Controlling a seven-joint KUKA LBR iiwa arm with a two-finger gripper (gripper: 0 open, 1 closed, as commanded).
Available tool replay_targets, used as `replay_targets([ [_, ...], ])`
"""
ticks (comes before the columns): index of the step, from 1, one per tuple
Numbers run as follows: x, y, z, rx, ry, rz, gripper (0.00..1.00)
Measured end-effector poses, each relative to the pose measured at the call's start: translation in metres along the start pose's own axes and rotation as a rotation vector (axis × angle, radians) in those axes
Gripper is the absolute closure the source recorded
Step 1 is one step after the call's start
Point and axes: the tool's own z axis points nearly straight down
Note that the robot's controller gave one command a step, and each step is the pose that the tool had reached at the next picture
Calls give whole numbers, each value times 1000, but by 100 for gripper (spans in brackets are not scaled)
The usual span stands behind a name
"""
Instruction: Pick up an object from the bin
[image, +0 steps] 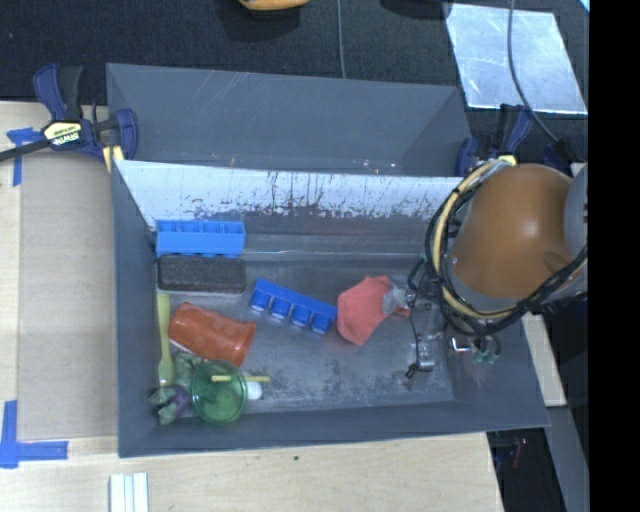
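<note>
My gripper (420, 358) hangs low over the bin's floor near the right wall, below the orange dome on the wrist. A crumpled red soft thing (360, 309) lies just to its left, its right end reaching the gripper's grey tip. Further left, a blue ridged block (292, 306) lies slanted in the middle of the bin. I see nothing held in the gripper.
Along the left side lie an orange cylinder (210, 335), a green round lidded thing (218, 393), a yellow-green stick (163, 335), a dark grey block (201, 273) and a blue ridged brick (200, 238). Bare floor stretches along the bin's front between the green thing and the gripper.
</note>
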Motion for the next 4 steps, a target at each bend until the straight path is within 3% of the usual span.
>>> replay_targets([
  [1,0,0,0,0,0,0,0],
  [2,-36,29,70,0,-7,-14,0],
  [3,-44,61,103,2,-12,-50,100],
  [4,-44,61,103,2,-12,-50,100],
])
